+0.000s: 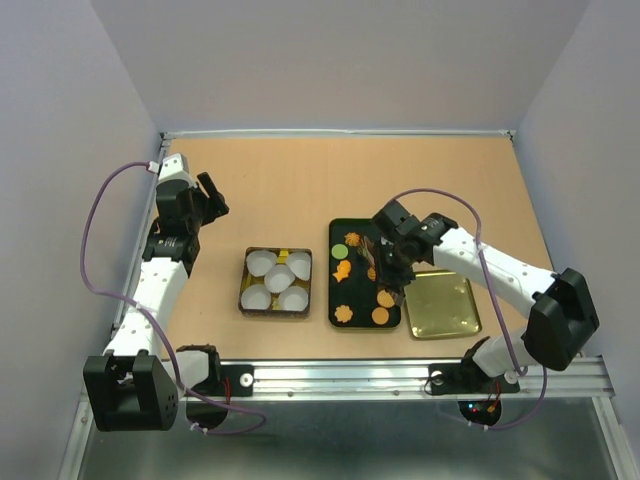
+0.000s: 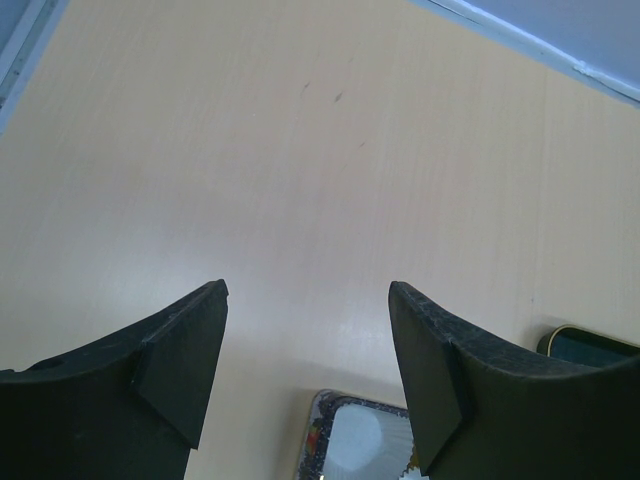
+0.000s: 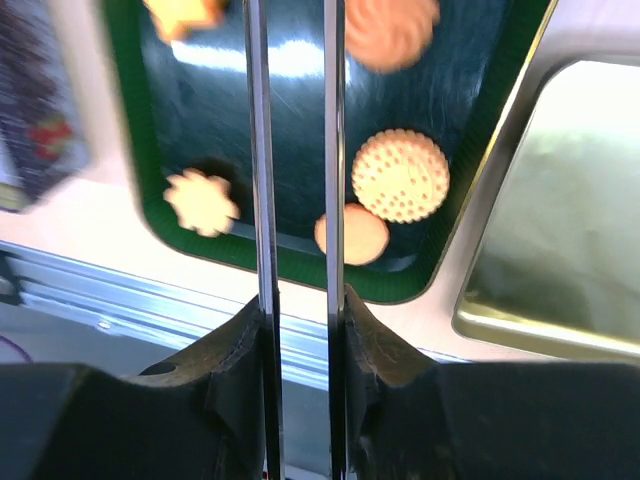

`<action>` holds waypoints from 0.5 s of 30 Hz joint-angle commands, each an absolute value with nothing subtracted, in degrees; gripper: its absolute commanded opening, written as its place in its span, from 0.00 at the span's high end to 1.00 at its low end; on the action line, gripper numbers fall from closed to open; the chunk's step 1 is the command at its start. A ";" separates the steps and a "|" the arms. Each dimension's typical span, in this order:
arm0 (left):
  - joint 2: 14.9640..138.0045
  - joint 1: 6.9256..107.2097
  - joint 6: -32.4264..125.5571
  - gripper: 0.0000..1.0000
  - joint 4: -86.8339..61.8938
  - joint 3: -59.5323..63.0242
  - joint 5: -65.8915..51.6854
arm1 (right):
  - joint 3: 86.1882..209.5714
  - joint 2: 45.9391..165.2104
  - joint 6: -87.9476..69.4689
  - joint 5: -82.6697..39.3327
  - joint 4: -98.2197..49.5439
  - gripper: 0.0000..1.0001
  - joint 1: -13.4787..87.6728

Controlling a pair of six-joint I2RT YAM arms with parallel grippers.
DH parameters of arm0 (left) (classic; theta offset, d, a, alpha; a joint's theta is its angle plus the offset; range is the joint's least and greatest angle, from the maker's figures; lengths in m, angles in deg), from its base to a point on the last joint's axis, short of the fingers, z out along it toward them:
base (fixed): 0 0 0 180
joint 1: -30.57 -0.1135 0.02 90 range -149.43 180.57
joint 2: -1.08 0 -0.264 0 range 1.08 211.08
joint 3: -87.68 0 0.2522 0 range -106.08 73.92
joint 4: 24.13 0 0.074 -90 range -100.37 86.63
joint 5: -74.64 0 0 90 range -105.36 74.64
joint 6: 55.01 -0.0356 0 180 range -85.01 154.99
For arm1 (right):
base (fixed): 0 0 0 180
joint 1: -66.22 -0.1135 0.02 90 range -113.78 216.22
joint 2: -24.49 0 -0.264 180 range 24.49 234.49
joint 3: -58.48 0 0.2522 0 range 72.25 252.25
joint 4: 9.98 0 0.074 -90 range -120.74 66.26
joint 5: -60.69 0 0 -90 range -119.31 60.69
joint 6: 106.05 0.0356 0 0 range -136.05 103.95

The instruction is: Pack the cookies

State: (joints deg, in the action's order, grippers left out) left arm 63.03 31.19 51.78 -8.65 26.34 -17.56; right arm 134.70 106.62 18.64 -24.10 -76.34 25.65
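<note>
Several orange-brown cookies [image 1: 344,314] and one green cookie [image 1: 340,250] lie on a dark green-rimmed tray [image 1: 334,232]. My right gripper [image 1: 387,265] hovers over the tray's right side, shut on a pair of thin metal tongs [image 3: 258,150] whose two blades stand a little apart. In the right wrist view the right gripper [image 3: 300,300] looks down on a flower cookie [image 3: 201,202], a dotted round cookie [image 3: 401,175], a plain round cookie [image 3: 360,235] and a swirl cookie [image 3: 392,25]. Nothing shows between the blades. My left gripper [image 1: 212,200] is open and empty at the far left, and shows in its wrist view [image 2: 308,290].
A decorated tin [image 1: 244,290] holding several white pleated paper cups [image 1: 277,278] sits left of the tray; its corner shows in the left wrist view [image 2: 320,430]. A gold lid [image 1: 443,304] lies right of the tray. A metal rail [image 1: 400,378] runs along the near edge.
</note>
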 commanded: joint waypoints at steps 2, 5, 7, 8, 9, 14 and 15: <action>62.07 31.01 51.68 0.24 -11.16 26.81 -17.65 | 146.59 105.35 17.78 -25.46 -78.85 0.71 25.27; 62.51 31.01 51.86 0.24 -11.16 26.72 -17.21 | 150.11 107.71 17.61 -22.99 -78.24 0.73 24.31; 62.78 31.01 51.86 0.24 -11.07 26.89 -16.95 | 151.52 108.69 17.43 -22.19 -77.62 0.73 22.64; 62.86 31.01 51.86 0.24 -11.07 26.81 -16.86 | 152.65 109.39 17.43 -21.93 -77.27 0.73 21.93; 62.87 31.01 51.95 0.24 -11.16 26.89 -16.86 | 153.27 110.61 17.43 -21.06 -76.48 0.73 21.06; 63.48 31.01 51.95 0.25 -11.16 26.89 -16.68 | 157.23 115.89 17.78 -20.96 -75.42 0.73 13.15; 63.48 31.01 51.95 0.24 -11.16 26.89 -16.51 | 158.19 117.47 17.87 -21.31 -75.42 0.73 12.01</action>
State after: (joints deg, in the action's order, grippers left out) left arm 63.32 31.19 51.98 -8.83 26.34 -17.12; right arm 152.67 114.32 18.21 -22.20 -77.17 17.03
